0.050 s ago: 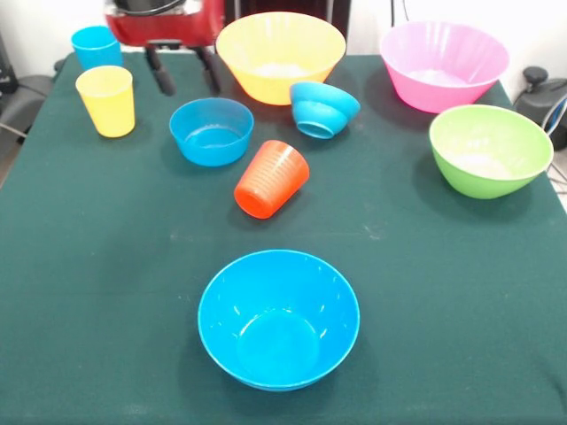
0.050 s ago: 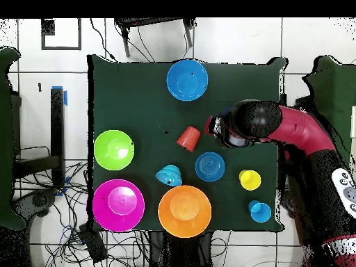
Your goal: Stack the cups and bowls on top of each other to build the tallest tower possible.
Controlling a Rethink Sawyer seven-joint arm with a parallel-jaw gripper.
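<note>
Nearest us we see a medium blue bowl point(image 1: 278, 319) upright, then the orange-red ribbed cup point(image 1: 271, 179) lying on its side. Beyond sit a small blue bowl point(image 1: 211, 131), a tilted ridged blue bowl point(image 1: 322, 109), and a green bowl point(image 1: 490, 149). Above the table, the gripper point(image 1: 185, 73) hangs spread, empty.

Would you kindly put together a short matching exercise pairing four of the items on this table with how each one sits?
Things:
1. orange-red ribbed cup
2. yellow cup
3. small ridged blue bowl
4. gripper

States:
a. upright, beside the sky blue cup
b. tilted, opening partly sideways
c. lying on its side
d. open, holding nothing

Pairs: 1-c, 2-a, 3-b, 4-d
</note>
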